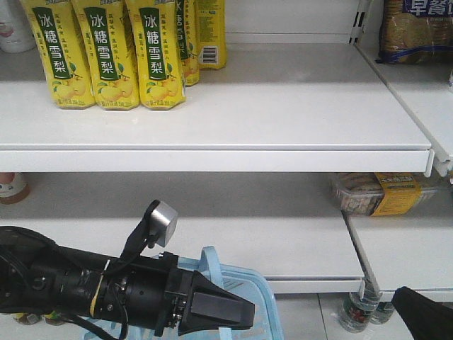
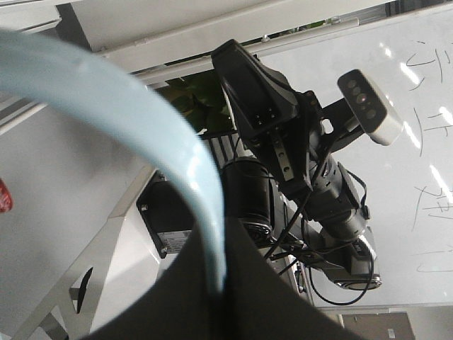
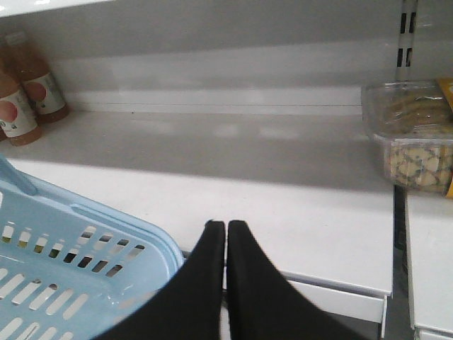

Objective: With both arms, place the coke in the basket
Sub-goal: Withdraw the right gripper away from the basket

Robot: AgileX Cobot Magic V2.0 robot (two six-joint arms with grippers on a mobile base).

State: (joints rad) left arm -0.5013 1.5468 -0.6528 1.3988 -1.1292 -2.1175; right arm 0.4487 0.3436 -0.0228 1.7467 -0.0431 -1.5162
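left fingers [image 2: 283,304] clamp basket handle [image 2: 141,120] | right fingers [image 3: 202,283] closed, beside basket [image 3: 78,212]

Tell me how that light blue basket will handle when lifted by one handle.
Probably light for its size: the basket is thin plastic with slotted walls. Its loop handle looks slim, so it may flex. Hung from one handle, it would likely tilt and swing.
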